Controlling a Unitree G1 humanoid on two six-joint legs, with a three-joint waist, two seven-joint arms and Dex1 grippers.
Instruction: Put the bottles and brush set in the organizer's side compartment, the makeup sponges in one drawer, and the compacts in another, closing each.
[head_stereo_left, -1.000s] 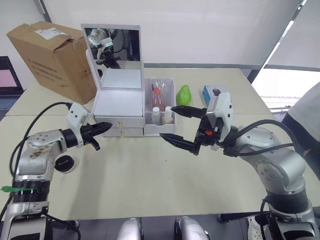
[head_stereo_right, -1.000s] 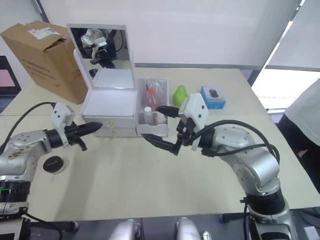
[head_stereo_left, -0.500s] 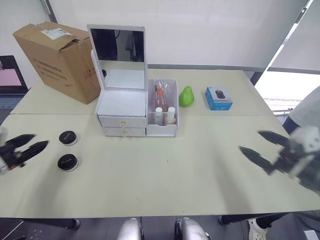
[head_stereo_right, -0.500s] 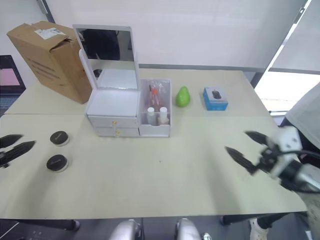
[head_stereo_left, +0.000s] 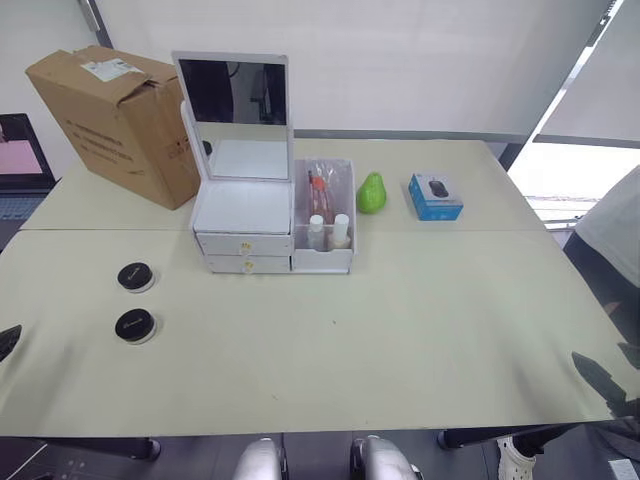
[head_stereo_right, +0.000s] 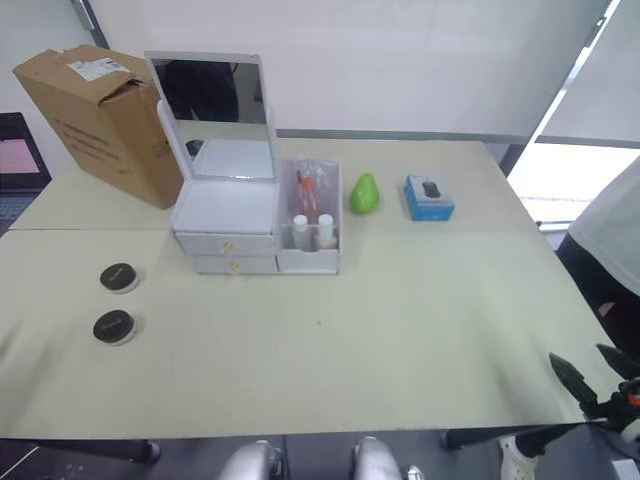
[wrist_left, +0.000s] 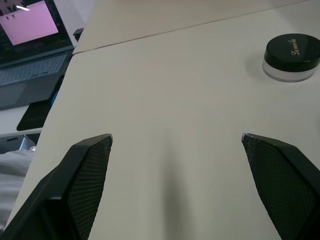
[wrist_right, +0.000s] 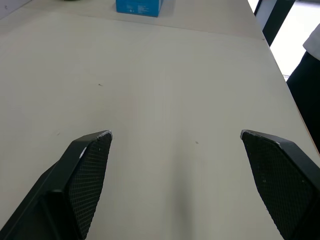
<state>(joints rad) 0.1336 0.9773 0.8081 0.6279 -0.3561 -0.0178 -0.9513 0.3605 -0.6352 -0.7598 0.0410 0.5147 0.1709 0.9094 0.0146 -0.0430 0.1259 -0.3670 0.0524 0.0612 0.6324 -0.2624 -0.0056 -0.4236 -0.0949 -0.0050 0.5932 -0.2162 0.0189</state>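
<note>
The white organizer (head_stereo_left: 245, 212) stands at mid-table with its mirror lid upright and both gold-knobbed drawers pushed in. Its side compartment (head_stereo_left: 326, 258) holds the two white-capped bottles (head_stereo_left: 317, 233) and the brush set (head_stereo_left: 320, 190). Two black-lidded compacts (head_stereo_left: 135, 276) (head_stereo_left: 135, 325) lie on the table to the left of it. The makeup sponges are out of view. My left gripper (wrist_left: 176, 137) is open over bare table at the near left edge, with one compact (wrist_left: 292, 52) ahead of it. At the near right corner my right gripper (head_stereo_right: 592, 368) (wrist_right: 175, 134) is open and empty.
A cardboard box (head_stereo_left: 115, 120) sits behind and left of the organizer. To its right are a green pear-shaped object (head_stereo_left: 372, 192) and a blue box (head_stereo_left: 436, 196). A laptop (wrist_left: 30, 50) sits past the table's left end. A person's white sleeve (head_stereo_left: 615, 235) is at the right.
Both arms have drawn back from the organizer's front to the near table edges. The left gripper, shut by the drawers a second ago, is now open. The right stayed open.
</note>
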